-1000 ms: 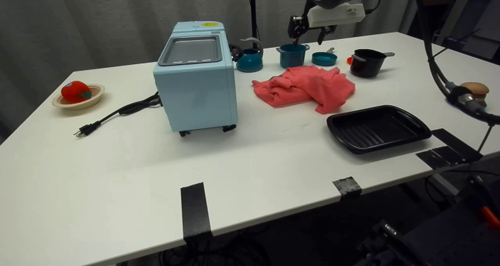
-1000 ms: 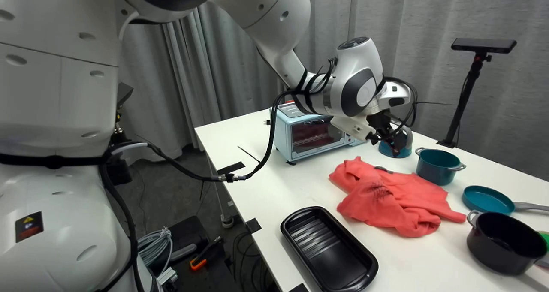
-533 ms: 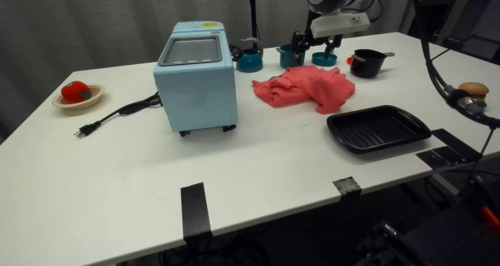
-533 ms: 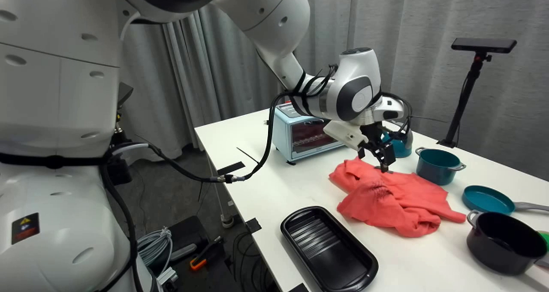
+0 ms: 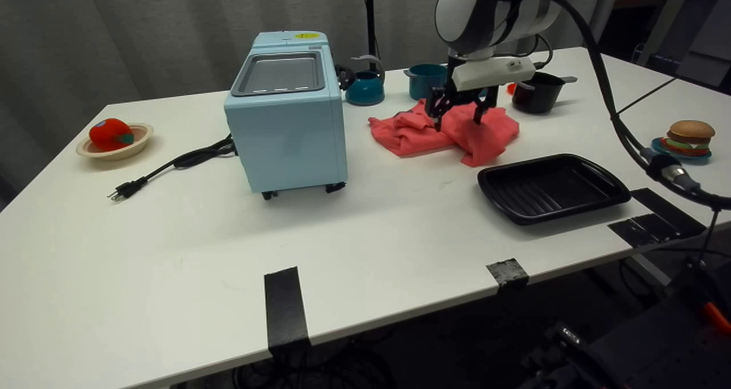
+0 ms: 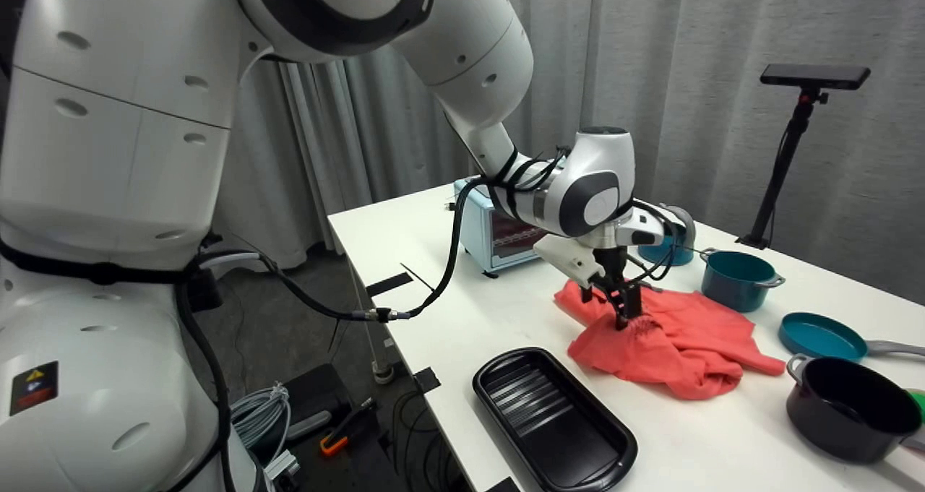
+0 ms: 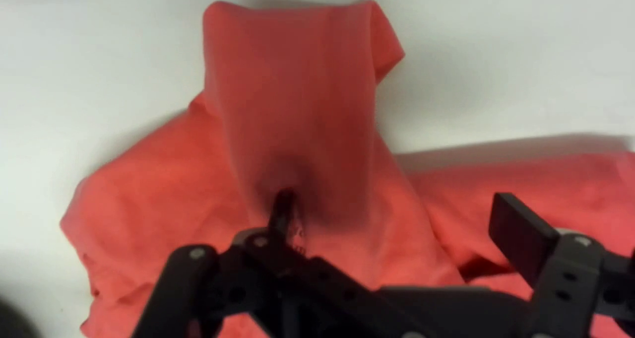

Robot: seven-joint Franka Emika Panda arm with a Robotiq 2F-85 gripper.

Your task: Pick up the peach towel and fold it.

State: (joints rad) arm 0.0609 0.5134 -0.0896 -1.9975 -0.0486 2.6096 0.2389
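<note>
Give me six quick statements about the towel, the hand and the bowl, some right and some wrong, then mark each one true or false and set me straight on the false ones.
1. The towel lies crumpled on the table. True.
2. The hand is over the towel. True.
3. The hand is shut. False: its fingers stand well apart.
4. A red toy lies in the pale bowl. True.
5. The pale bowl stands on top of the blue oven. False: it stands on the table.
6. Part of the towel hangs off the table. False: the towel lies wholly on the table.
</note>
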